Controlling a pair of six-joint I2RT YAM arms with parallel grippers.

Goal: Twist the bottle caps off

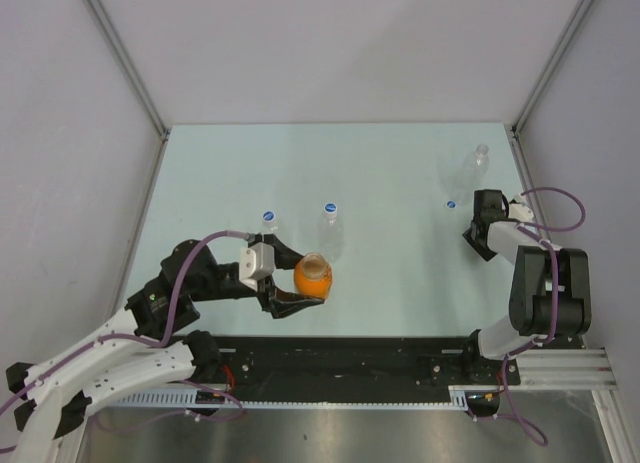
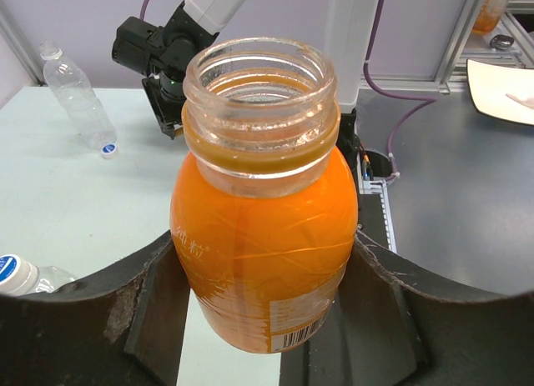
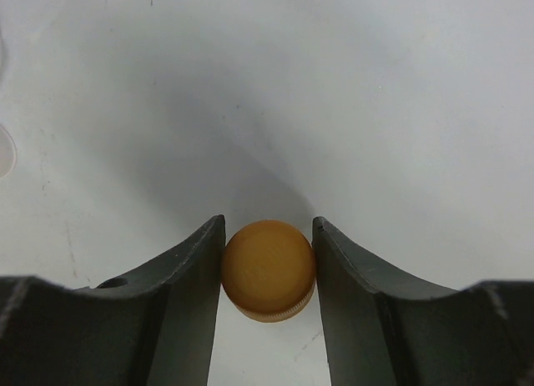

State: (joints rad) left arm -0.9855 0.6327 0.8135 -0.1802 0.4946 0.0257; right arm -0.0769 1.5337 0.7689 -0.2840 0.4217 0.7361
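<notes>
One orange cap (image 3: pixel 269 269) is off, pinched at its ribbed rim between the narrow-set fingers of my right gripper (image 3: pixel 268 240). It's over the table (image 3: pixel 375 86) on the right side; can't tell if it touches the surface. Light, stiff, smooth on top, so I judge the ribbed edge the only good hold.

Its orange bottle (image 2: pixel 263 236) stands upright in my left gripper (image 2: pixel 263 319), which is closed round the belly, front left. Mouth open, looks full: probably heavier, thin-walled, likely to give under a squeeze and slop if tipped. Hold low on the body, gently.

A clear bottle (image 1: pixel 330 235) just behind it wears a blue cap (image 1: pixel 331 207). A second blue cap (image 1: pixel 270 219) is beside my left wrist, its bottle mostly hidden. A third clear bottle (image 1: pixel 472 168) is far right, neck apparently bare, with a loose blue cap (image 1: pixel 451 205) near it.

Only the right wrist view shows the orange cap; the top view hides it under the gripper. Only the left wrist view shows the bare threads. Only the top view gives the layout.
</notes>
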